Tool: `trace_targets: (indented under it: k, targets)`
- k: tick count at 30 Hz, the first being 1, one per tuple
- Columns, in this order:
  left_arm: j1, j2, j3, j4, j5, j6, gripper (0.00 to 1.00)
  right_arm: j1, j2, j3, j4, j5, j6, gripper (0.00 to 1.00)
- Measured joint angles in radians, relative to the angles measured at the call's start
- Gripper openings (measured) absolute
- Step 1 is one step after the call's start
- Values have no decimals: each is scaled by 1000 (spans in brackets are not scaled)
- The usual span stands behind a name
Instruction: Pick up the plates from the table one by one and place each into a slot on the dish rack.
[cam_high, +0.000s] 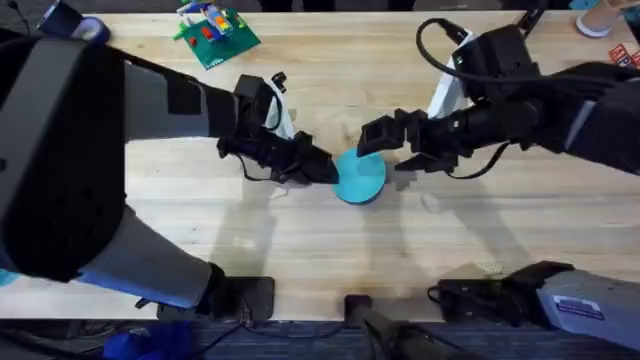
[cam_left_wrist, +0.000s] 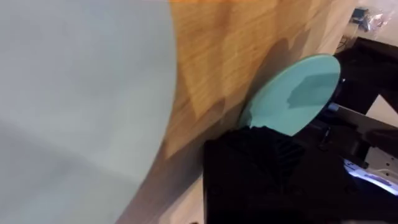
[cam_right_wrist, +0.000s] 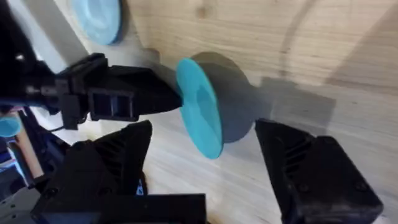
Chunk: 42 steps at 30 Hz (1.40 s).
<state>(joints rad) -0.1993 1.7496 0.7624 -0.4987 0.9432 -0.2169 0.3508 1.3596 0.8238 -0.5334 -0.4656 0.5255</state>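
The teal plate (cam_high: 360, 178) is tipped up on its edge at the table's (cam_high: 300, 240) middle. My left gripper (cam_high: 325, 170) is shut on its rim from the left; the right wrist view shows its black fingers (cam_right_wrist: 158, 99) pinching the teal plate (cam_right_wrist: 199, 118). My right gripper (cam_high: 385, 138) is open just right of the plate, one finger (cam_right_wrist: 118, 155) on each side and not touching it. The pale sky-blue plate (cam_right_wrist: 99, 18) lies beyond the left arm and looms close in the left wrist view (cam_left_wrist: 74, 93). The dish rack is hidden.
A green toy-brick baseplate (cam_high: 215, 32) with bricks on it sits at the table's far left. Both arms crowd the middle, and the left arm covers the area left of the teal plate. Bare wood stretches across the near half of the table.
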Motion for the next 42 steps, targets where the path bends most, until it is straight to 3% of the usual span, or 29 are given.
trace_targets:
  k: [17,20,27,34,38,42]
  targets:
    - [0,0,0,1,0,0,42,42,138,-2,86,-3,38,974]
    - [0,0,0,1,0,0,43,44,138,-2,88,-3,44,897]
    - [0,0,0,1,0,0,43,44,138,-2,89,-3,48,554]
    - [0,0,0,1,0,0,43,44,138,-2,89,-3,48,344]
    - [0,0,0,1,1,0,43,41,137,-2,87,-10,49,67]
    - [3,0,0,0,3,0,43,38,126,-2,93,-30,47,42]
